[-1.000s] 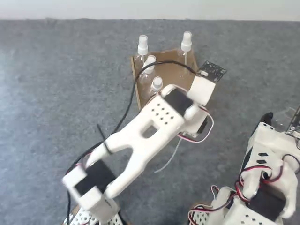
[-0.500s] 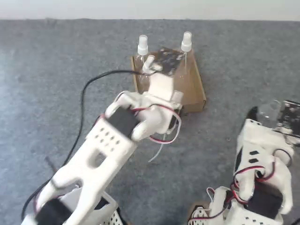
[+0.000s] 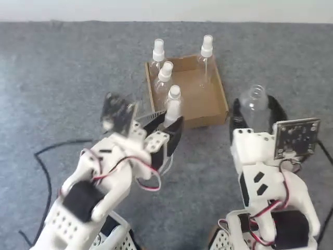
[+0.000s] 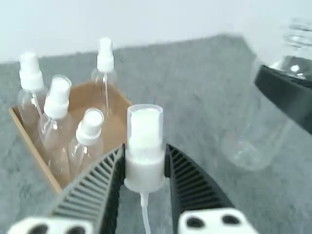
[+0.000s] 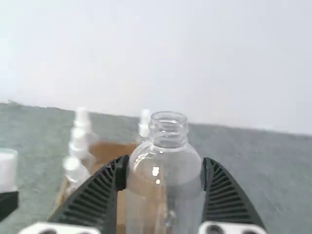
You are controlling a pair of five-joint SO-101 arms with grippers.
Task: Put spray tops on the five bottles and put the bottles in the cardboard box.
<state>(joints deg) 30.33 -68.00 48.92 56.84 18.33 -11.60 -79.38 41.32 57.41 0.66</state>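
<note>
My left gripper [image 3: 169,123] is shut on a white spray top [image 3: 172,108], held upright just in front of the cardboard box [image 3: 214,115]. Its dip tube hangs down between the fingers. In the left wrist view the spray top [image 4: 145,131] sits clamped in the gripper [image 4: 144,157]. My right gripper [image 3: 255,113] is shut on a clear bottle [image 3: 255,98] with a bare, open neck, held upright at the box's right front corner. The right wrist view shows that bottle [image 5: 165,146] in the gripper [image 5: 165,169]. Several capped bottles [image 3: 165,73] stand in the box.
Grey carpet covers the table around the box. A black cable [image 3: 49,148] lies on the carpet at the left. The box [image 4: 119,105] has bare floor on its right half. A pale wall runs along the far edge.
The left arm has pulled back from over the box to the near left, its gripper now holding the spray top before the box. The right arm has lifted the bottle up and forward.
</note>
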